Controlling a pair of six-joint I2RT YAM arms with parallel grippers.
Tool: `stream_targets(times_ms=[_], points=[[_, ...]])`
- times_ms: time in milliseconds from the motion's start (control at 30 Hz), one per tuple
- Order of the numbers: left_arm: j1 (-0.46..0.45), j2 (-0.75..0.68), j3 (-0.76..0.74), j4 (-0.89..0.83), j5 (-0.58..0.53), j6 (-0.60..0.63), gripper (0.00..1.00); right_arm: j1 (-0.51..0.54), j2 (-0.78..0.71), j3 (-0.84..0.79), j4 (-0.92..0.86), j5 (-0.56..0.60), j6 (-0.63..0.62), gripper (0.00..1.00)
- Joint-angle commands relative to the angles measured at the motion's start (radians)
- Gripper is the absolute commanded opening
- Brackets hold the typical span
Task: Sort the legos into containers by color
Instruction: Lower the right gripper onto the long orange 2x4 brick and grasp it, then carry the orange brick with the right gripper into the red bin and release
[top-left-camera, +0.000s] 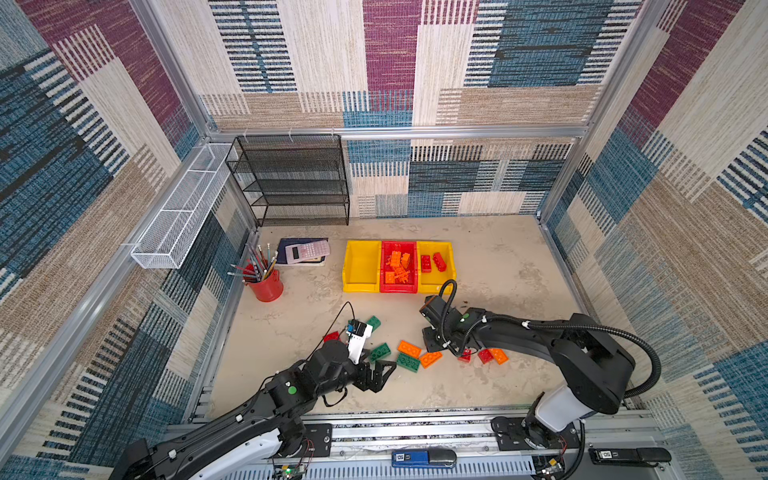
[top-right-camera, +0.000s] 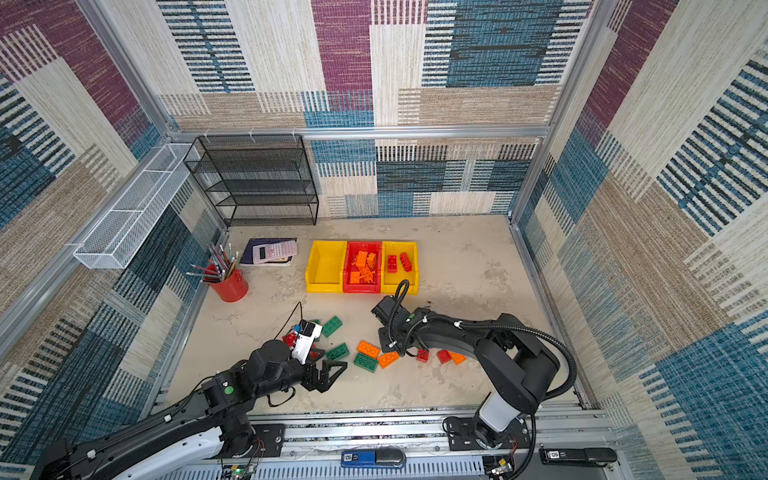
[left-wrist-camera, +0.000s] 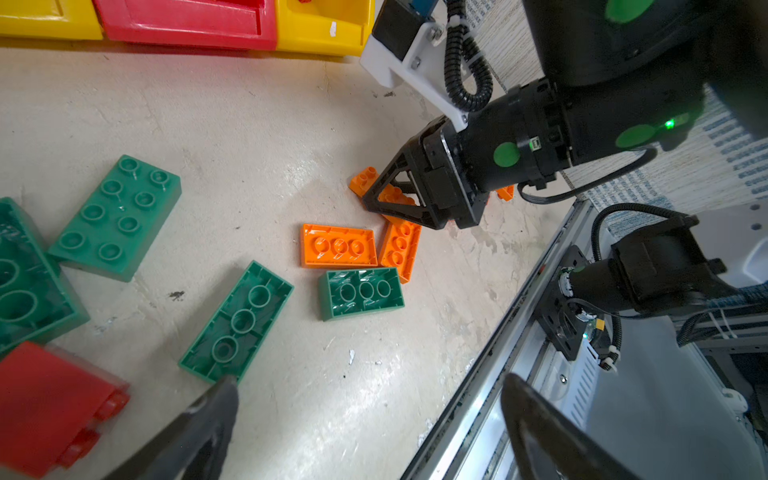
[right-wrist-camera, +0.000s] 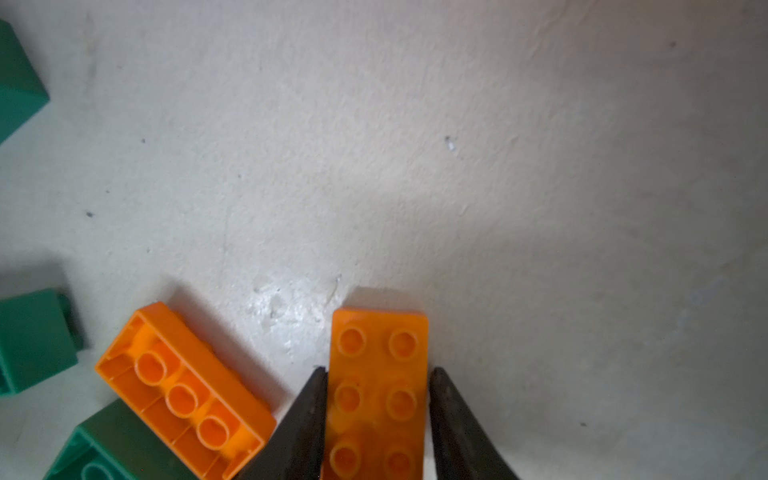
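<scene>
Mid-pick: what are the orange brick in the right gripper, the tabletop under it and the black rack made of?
The orange brick in the right gripper: hard moulded plastic, slightly glossy; crisp studs, soft highlights. The tabletop: matte, mottled, scuffed, like concrete or stone-look board; I cannot tell which. The black rack: probably painted metal mesh, a fine see-through grid on thin frames.

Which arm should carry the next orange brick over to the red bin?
Right. The right pincer clamps an orange brick by its sides, nearer the red bin. The left pincer hangs open, empty.
</scene>
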Motion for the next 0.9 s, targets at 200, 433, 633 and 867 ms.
stream_targets(times_ms=[200, 433, 633, 867], points=[[0.0, -0.001, -0.017, 0.035, -0.013, 0.008, 0.99, 0.002, -0.028, 0.065, 0.005, 0.084, 0.023, 0.33], [0.0, -0.014, -0.006, 0.001, -0.026, 0.021, 0.99, -0.003, 0.042, 0.275, -0.021, 0.175, -0.063, 0.33], [0.0, -0.049, -0.017, -0.013, -0.042, 0.014, 0.99, -0.045, 0.165, 0.516, -0.02, 0.22, -0.18, 0.34], [0.001, -0.077, -0.026, -0.05, -0.081, 0.014, 0.99, -0.135, 0.341, 0.748, -0.009, 0.142, -0.268, 0.34]])
